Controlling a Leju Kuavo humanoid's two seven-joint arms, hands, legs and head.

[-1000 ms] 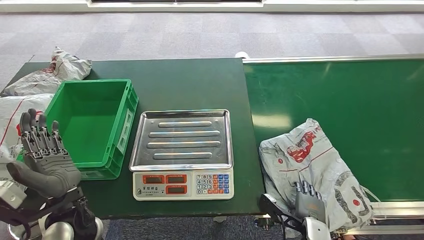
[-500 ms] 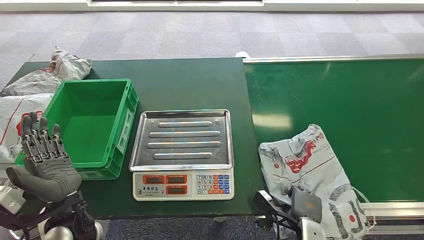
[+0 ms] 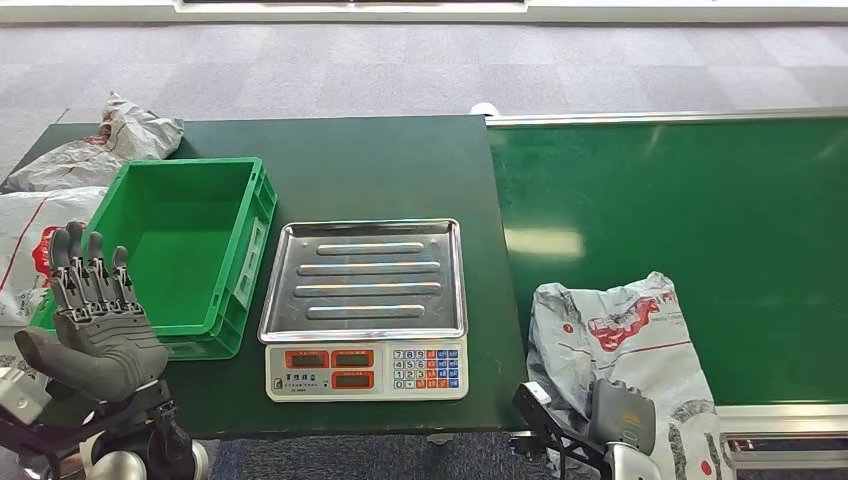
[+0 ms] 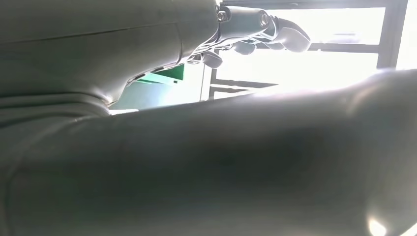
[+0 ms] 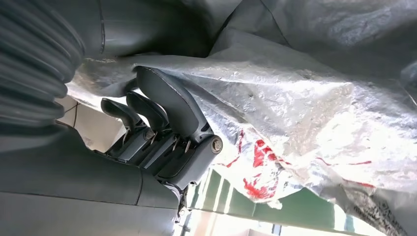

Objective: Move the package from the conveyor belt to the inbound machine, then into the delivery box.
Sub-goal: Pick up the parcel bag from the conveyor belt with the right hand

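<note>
The belt [image 3: 700, 220] is lying green across the right side, touching the dark green table [image 3: 380, 160] on the left. The package [image 3: 625, 345], a crumpled grey bag with red print, is sitting at the belt's near left corner and hanging over the near edge. On the table, the scale [image 3: 365, 305] is standing just left of the package, its steel tray bare, its keypad facing near. The green box [image 3: 185, 245] is sitting just left of the scale, with nothing inside. Two more grey bags [image 3: 95, 145] are lying beyond and left of the box, at the table's left edge.

The right hand [image 3: 622, 415] is pressing into the package's near end; the right wrist view is showing its fingers [image 5: 162, 105] curling into the plastic, gripping it. The left hand [image 3: 95, 320] is hovering near the box's near left corner, palm up, fingers straight and apart, holding nothing.
</note>
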